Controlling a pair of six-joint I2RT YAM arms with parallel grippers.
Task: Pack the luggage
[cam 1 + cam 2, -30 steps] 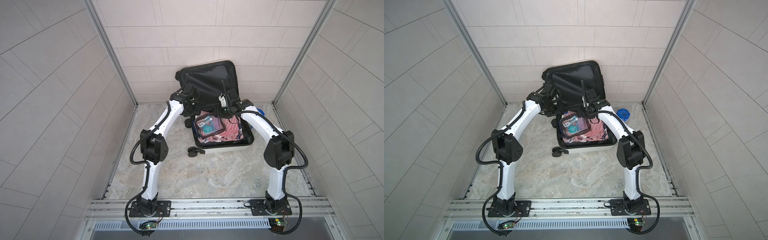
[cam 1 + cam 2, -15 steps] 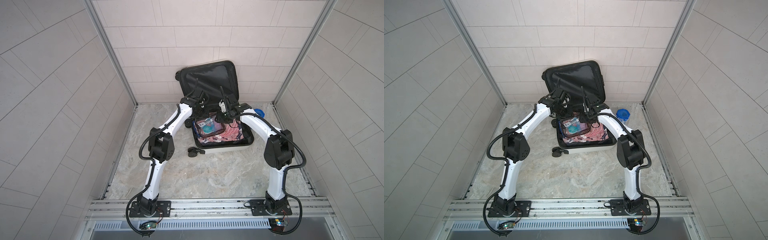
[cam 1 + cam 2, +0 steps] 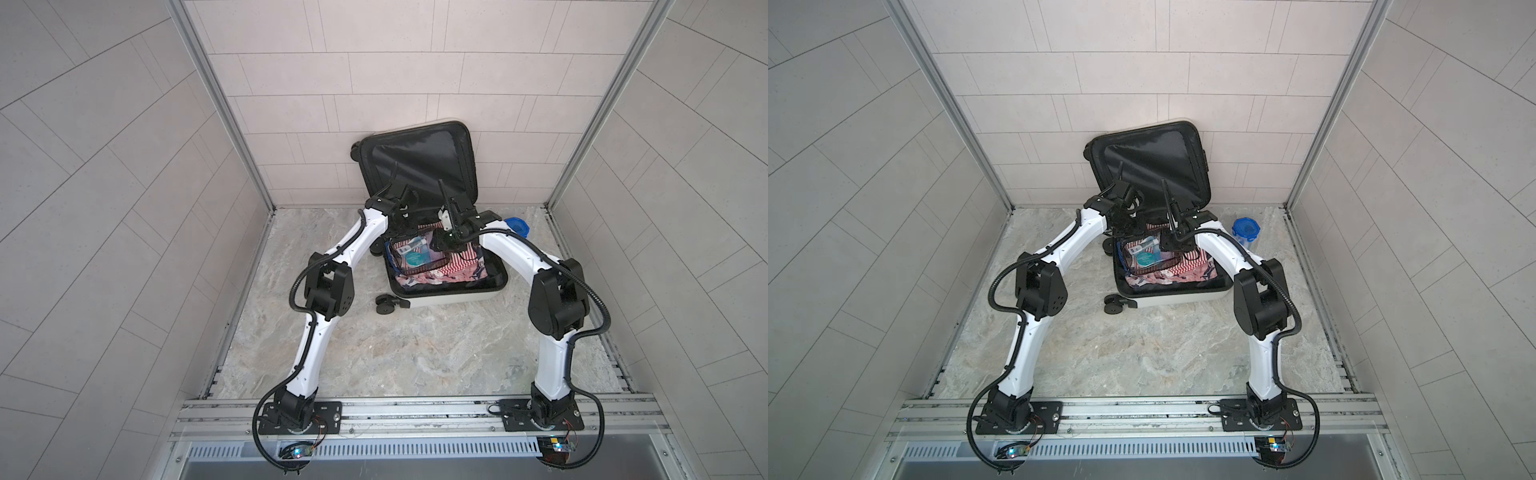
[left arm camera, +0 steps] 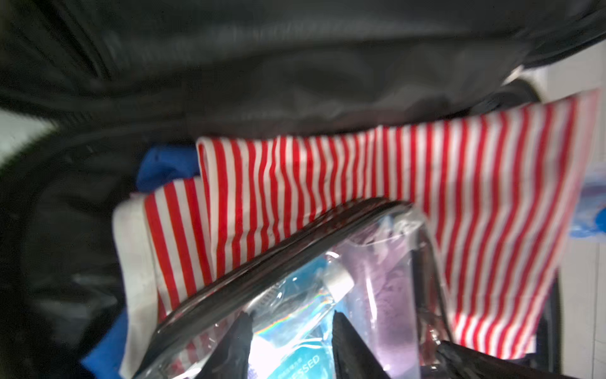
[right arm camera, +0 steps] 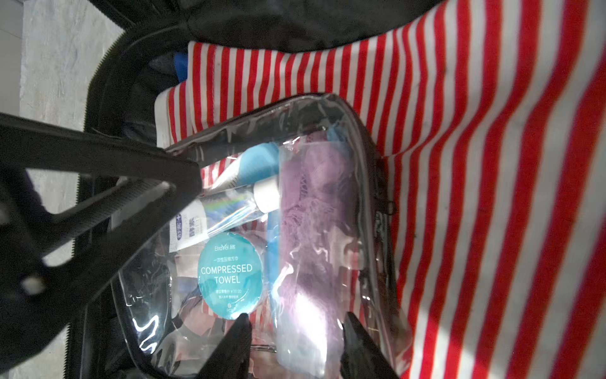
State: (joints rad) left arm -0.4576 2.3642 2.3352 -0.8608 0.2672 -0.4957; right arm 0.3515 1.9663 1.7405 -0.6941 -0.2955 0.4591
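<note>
Since a second ago the left arm (image 3: 353, 249) has swung inward over the small white hard-shell suitcase (image 3: 449, 298), lying open on the marbled floor (image 3: 415, 353), wheels leftward, black-lined lid (image 3: 415, 162) upright behind. Both the left gripper (image 4: 292, 331) and right gripper (image 5: 296, 328) hang half-open, seemingly gripping nothing, directly above the clear plastic toiletry pouch (image 5: 328, 213) on red-and-white striped cloth (image 5: 492, 164); the lid sits nearer the left one.

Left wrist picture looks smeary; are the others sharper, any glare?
Left wrist view: motion-blurred, striped cloth smeared; right wrist view: sharper, towel label legible, white glare on the clear pouch; both top views: evenly lit, tile lines on the side walls bow.
</note>
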